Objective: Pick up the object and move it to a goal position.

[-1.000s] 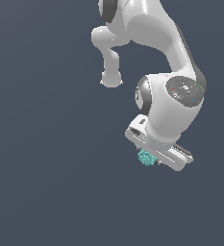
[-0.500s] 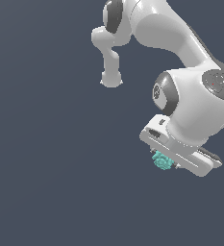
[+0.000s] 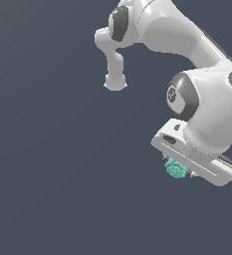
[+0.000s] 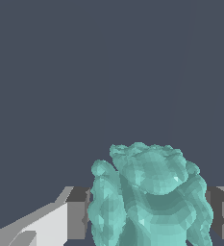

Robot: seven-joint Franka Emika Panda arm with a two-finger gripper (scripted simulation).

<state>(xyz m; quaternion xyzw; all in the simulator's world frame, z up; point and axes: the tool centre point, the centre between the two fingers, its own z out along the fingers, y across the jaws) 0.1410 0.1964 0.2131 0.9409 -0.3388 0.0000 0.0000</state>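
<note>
One white robot arm (image 3: pixel 197 64); one gripper (image 3: pixel 184 172); one teal bumpy object (image 3: pixel 175 168).

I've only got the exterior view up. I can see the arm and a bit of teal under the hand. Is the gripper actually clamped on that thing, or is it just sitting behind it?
Observer: The wrist view shows the teal object sitting between the two fingers, one on each side of it.
Operator: What does it look like up close?
Observer: A bumpy, roughly round shape, with uneven lumps and smoother parts between them.
Operator: Anything beyond it, a surface or a marker?
Observer: No. Past the object the wrist view shows only plain dark grey, with no goal marker or other thing in sight.
</note>
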